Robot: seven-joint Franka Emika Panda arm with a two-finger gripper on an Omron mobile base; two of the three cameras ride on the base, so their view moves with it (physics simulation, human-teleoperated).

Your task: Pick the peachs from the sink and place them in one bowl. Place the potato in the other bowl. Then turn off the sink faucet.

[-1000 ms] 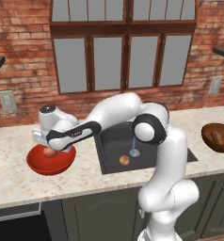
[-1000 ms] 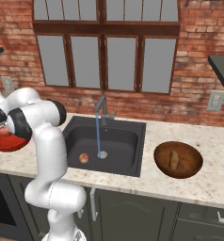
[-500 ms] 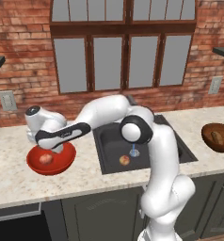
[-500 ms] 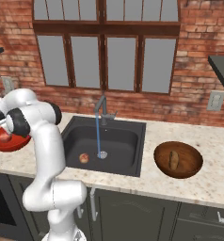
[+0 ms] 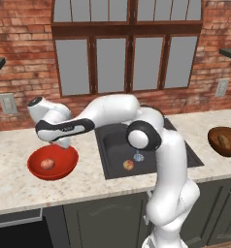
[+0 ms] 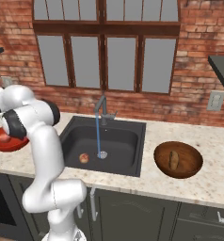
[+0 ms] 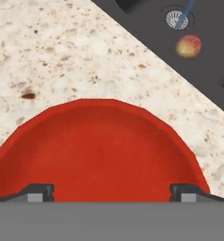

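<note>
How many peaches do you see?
2. One peach lies in the red bowl on the counter; the other peach sits in the sink near the drain.

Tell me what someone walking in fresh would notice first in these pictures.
Probably the white arm stretched far left over the counter, its open hand above a glossy red bowl with one peach lying in it. Next, the thin stream running from the faucet into the dark sink, where a second peach lies near the drain. At the far right, a brown bowl holds a potato.
</note>
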